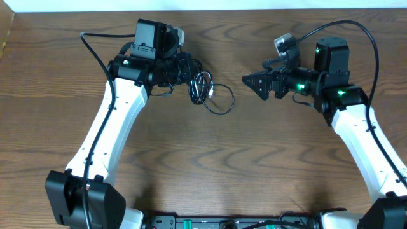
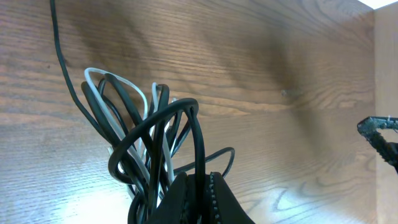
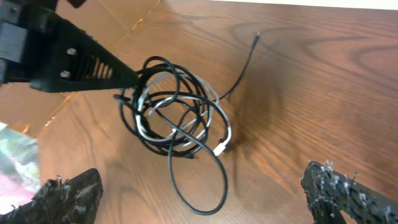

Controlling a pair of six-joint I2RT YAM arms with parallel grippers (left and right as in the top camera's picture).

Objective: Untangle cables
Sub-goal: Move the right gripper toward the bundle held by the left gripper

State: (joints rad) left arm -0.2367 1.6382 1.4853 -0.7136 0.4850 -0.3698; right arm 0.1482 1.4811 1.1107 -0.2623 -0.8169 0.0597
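Toward the far middle of the table (image 1: 203, 184), found the cables (image 1: 205, 89) bunched into one knot of black and white loops, pinched at its top by the left gripper (image 1: 193, 76), clamped shut on the strands. Noted a wide black loop (image 1: 231, 97) sagging out of the bunch on the side nearer the right gripper (image 1: 249, 81), and a loose black end (image 3: 245, 62) with a small plug tip sticking out in the air above the tabletop. Saw the right gripper spread to its widest, empty, aimed at the bunch but apart from it.

Judged the step in hand as the right arm's approach for a second hold. Best done with the left clamp firm and steady. Better to go for a single strand than the knot's core, preferably the outlying loop or the free end, easiest to isolate. Then to close on that alone, draw away slowly, and watch for white strands snagging. Risked tightening the knot by catching several cords together.
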